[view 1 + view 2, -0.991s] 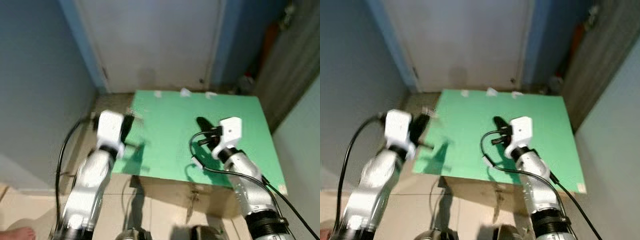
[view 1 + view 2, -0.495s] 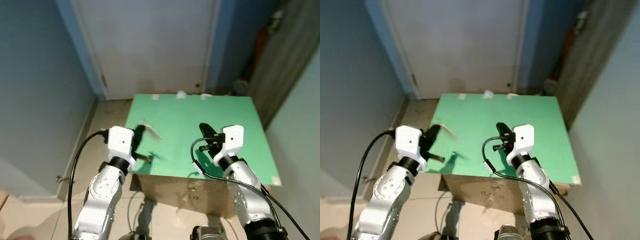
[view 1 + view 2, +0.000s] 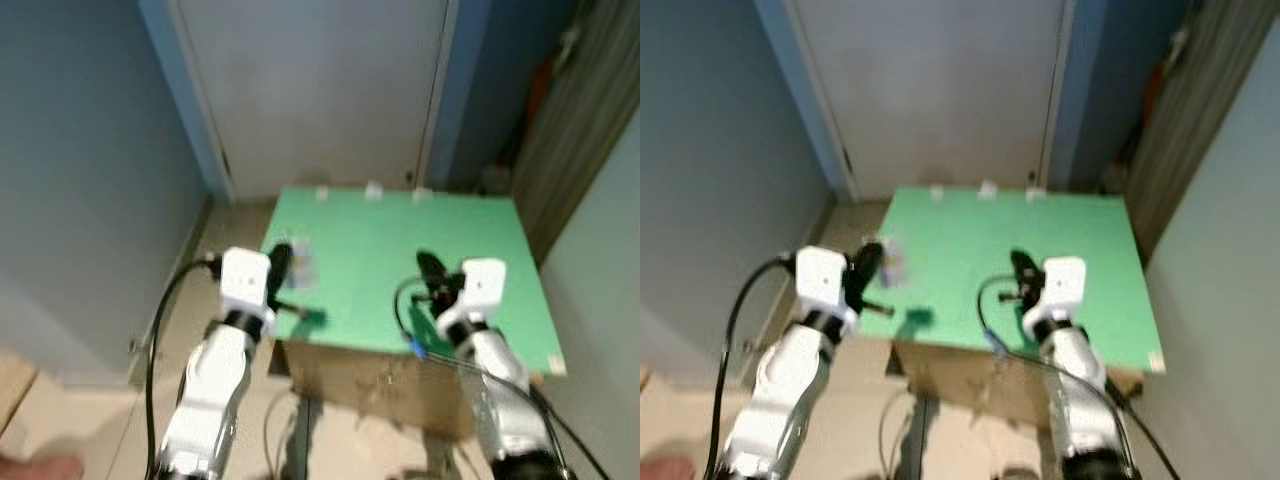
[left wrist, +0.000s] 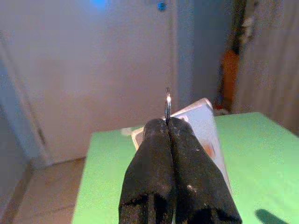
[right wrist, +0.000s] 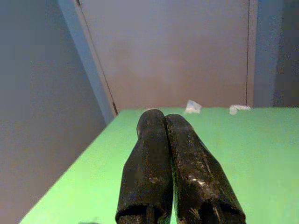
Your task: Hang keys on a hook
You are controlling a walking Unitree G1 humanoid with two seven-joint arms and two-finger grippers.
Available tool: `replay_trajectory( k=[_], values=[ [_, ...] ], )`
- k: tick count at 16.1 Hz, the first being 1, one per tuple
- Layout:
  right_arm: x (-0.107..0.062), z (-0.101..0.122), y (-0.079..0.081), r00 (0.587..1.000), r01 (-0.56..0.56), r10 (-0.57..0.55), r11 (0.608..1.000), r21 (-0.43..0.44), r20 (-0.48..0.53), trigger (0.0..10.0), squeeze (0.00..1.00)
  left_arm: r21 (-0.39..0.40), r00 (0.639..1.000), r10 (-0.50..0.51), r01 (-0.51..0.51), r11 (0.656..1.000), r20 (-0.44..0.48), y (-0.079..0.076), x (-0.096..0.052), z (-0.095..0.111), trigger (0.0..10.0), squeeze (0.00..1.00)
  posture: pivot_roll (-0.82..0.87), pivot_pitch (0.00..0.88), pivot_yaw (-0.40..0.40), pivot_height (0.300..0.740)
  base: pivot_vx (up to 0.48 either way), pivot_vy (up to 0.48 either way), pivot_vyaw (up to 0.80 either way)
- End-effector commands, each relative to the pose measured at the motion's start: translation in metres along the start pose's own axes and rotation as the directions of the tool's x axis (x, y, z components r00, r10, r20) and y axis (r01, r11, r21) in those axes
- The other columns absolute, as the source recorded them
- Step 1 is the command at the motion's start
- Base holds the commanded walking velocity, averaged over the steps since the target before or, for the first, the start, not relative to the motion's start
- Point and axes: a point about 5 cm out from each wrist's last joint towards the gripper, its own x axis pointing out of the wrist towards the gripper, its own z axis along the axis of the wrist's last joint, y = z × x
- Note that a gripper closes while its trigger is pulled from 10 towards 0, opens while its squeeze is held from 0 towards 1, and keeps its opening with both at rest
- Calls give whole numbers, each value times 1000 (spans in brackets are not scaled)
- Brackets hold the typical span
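Note:
My left gripper (image 3: 282, 256) is shut on the keys (image 4: 167, 103): a thin metal ring stands up between its fingertips, and a pale card tag (image 4: 205, 122) hangs behind them. It hovers over the near left corner of the green board (image 3: 390, 250), with the blurred tag (image 3: 302, 264) showing beside the fingers. My right gripper (image 3: 428, 268) is shut with nothing in it, held low over the board's near middle. In the right wrist view its two black fingers (image 5: 152, 140) press together above the green surface (image 5: 243, 140).
The green board lies on a cardboard box (image 3: 380, 375) in front of a pale door (image 3: 320, 90). Small white scraps (image 3: 372, 189) sit along the board's far edge. A blue-grey wall (image 3: 80, 150) stands to the left and a dark curtain (image 3: 590, 110) to the right.
The whole view has shifted, so the camera moved. The keys' tag, which stuck out sideways from my left gripper, now hangs closer to its fingers. The right arm keeps its pose.

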Motion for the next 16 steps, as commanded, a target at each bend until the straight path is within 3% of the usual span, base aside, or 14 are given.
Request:
replay_trajectory(
  k=[1,5,9,13,16],
  values=[
    [2,2,1,1000,3,-3,1000,14,7,10000,0,-14,1000,-12,12,1000,-4,0,1,-1,0,0,-210,0,108,740,0,0,0],
    [-1,-2,3,1000,8,-7,1000,26,-6,10000,0,-2,999,-32,32,999,22,-2,-1,0,0,0,-219,0,115,740,0,0,0],
    [2,-4,1,999,36,-35,996,81,-18,10000,0,14,994,-76,75,997,73,-4,12,11,0,0,-229,0,121,740,0,0,0],
    [7,1,1,999,39,-39,996,79,1,10000,0,19,992,-69,67,998,102,-1,21,19,0,0,-225,0,129,740,0,0,0],
    [7,8,9,998,20,-21,1000,21,54,10000,0,13,997,-61,60,998,39,-2,17,7,0,0,-208,0,125,740,0,0,0]
  ],
)
